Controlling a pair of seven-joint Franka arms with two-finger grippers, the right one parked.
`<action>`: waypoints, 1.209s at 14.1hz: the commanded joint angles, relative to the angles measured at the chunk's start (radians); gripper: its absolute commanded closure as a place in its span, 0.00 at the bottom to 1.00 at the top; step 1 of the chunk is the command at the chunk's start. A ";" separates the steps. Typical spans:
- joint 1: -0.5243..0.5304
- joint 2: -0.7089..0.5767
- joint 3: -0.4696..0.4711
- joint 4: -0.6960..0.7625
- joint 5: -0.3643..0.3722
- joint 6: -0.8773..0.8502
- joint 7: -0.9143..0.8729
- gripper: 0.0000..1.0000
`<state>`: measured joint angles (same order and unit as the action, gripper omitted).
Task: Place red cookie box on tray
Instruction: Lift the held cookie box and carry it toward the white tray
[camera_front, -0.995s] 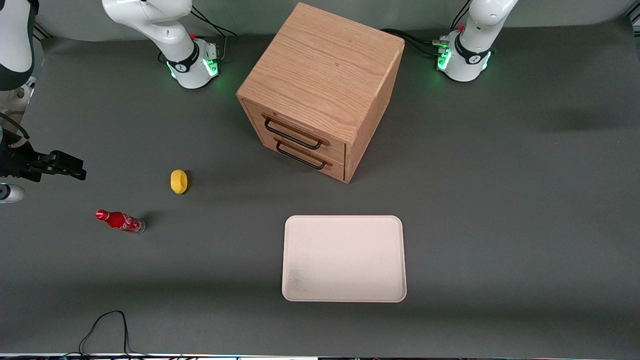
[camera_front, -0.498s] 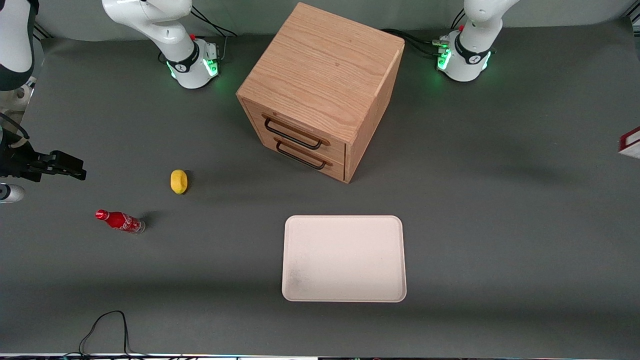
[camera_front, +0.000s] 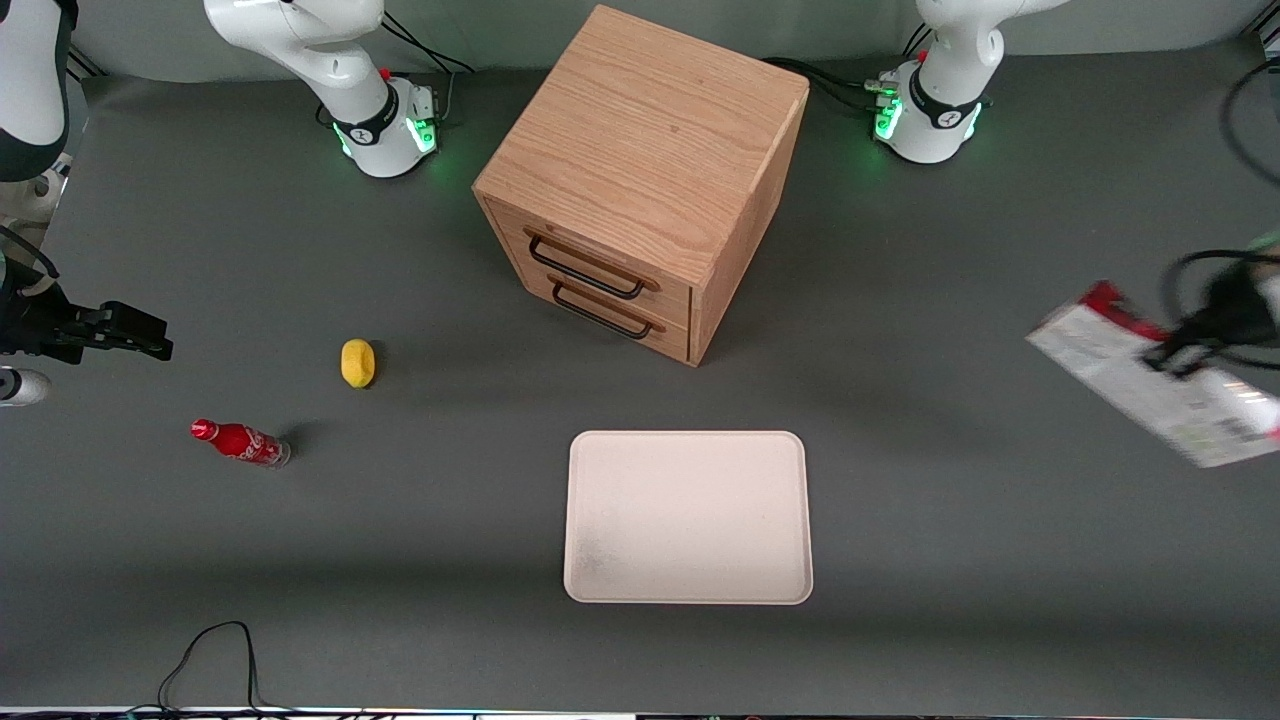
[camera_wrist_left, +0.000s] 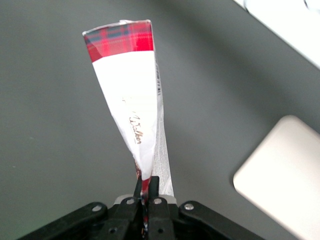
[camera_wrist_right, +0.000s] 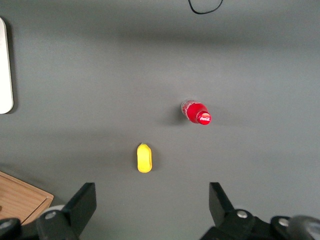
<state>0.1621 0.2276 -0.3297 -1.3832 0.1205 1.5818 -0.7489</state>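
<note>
The red cookie box (camera_front: 1120, 365) hangs tilted in the air above the table, toward the working arm's end. It shows a white printed face with a red tartan end. My left gripper (camera_front: 1170, 352) is shut on it. In the left wrist view the box (camera_wrist_left: 131, 100) sticks out edge-on from the gripper (camera_wrist_left: 147, 186), whose fingers pinch its near end. The cream-white tray (camera_front: 688, 517) lies flat with nothing on it, nearer the front camera than the drawer cabinet. A corner of the tray (camera_wrist_left: 285, 170) shows in the wrist view, apart from the box.
A wooden two-drawer cabinet (camera_front: 640, 170) stands mid-table with both drawers closed. A yellow lemon-like object (camera_front: 357, 362) and a small red soda bottle (camera_front: 240, 442) lie toward the parked arm's end. A black cable (camera_front: 210, 650) loops at the front edge.
The gripper with the box has come into the front view from the working arm's end. One second ago neither showed, and half a second ago only a corner of the box did.
</note>
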 joint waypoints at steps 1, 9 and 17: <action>-0.143 0.093 0.018 0.117 0.030 -0.074 0.005 1.00; -0.276 0.185 -0.029 0.216 -0.045 -0.080 0.290 1.00; -0.300 0.249 -0.058 0.214 -0.067 -0.008 0.497 1.00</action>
<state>-0.1236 0.4378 -0.3904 -1.2144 0.0721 1.5606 -0.2697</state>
